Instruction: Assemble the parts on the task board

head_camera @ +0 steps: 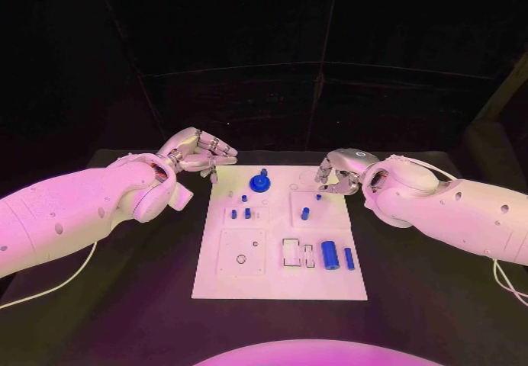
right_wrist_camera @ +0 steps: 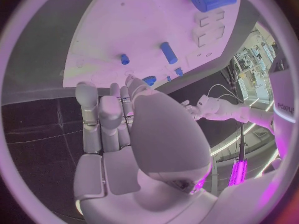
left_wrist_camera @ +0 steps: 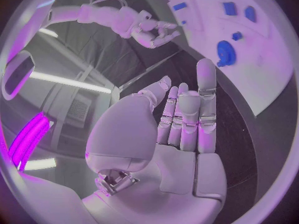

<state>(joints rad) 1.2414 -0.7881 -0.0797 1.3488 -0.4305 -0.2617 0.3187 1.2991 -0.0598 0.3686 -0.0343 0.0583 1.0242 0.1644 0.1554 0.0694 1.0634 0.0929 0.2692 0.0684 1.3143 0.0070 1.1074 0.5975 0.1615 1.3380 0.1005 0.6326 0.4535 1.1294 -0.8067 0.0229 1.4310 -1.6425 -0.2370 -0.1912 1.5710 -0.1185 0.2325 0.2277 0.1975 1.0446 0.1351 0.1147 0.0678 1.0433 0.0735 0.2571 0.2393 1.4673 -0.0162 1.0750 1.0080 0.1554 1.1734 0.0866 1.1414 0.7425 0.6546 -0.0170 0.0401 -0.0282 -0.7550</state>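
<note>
Left hand (head_camera: 199, 156) moving off board's far-left corner, fingers half curled, holding nothing. Task board (head_camera: 220, 282) mid-table, round blue knob part (head_camera: 261, 182) at far edge, blue cylinder (head_camera: 329, 253) loose near right side. Right hand (head_camera: 339, 174) over far-right corner, looks empty, hard to tell. Guessing pre-grasp; next: reach in, pick part.

White task board (head_camera: 220, 278) flat mid-table; blue parts (head_camera: 329, 253) on it, knobbed part (head_camera: 261, 182) upright at far edge.
</note>
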